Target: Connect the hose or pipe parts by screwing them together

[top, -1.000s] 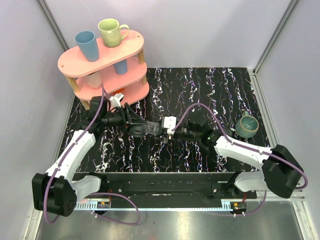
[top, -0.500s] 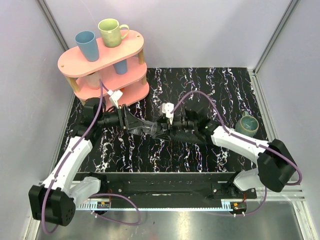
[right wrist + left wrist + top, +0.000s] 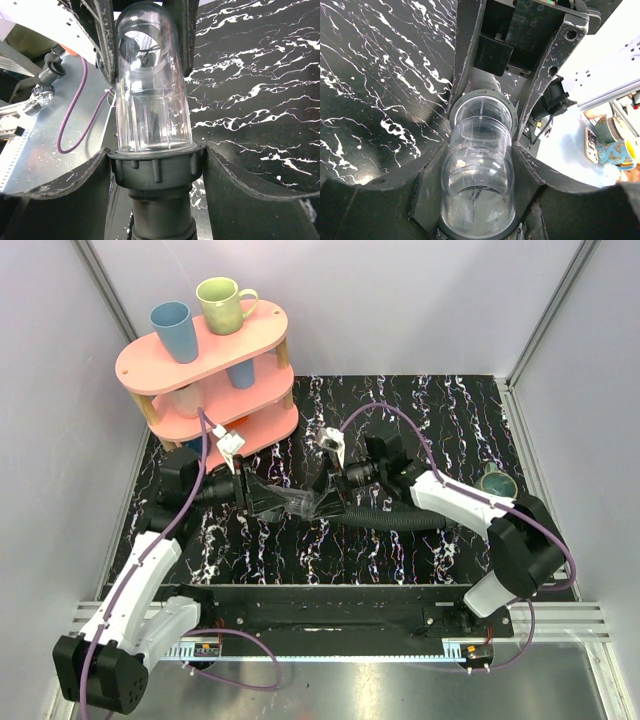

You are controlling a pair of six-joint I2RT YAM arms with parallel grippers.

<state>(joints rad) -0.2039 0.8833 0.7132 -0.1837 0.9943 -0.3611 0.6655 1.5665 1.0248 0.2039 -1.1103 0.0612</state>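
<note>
Near the middle of the table (image 3: 450, 420), the translucent fitting (image 3: 479, 150) is being clamped by the closed left gripper (image 3: 477, 190), its end seated in the grey collar (image 3: 150, 172) of the ribbed hose (image 3: 385, 517), which is being flanked by the right gripper (image 3: 156, 160), whether gripping cannot be told.

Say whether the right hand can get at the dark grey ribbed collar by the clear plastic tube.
Probably yes: the dark grey ribbed collar sits between the fingers of the right hand, nothing in between.
</note>
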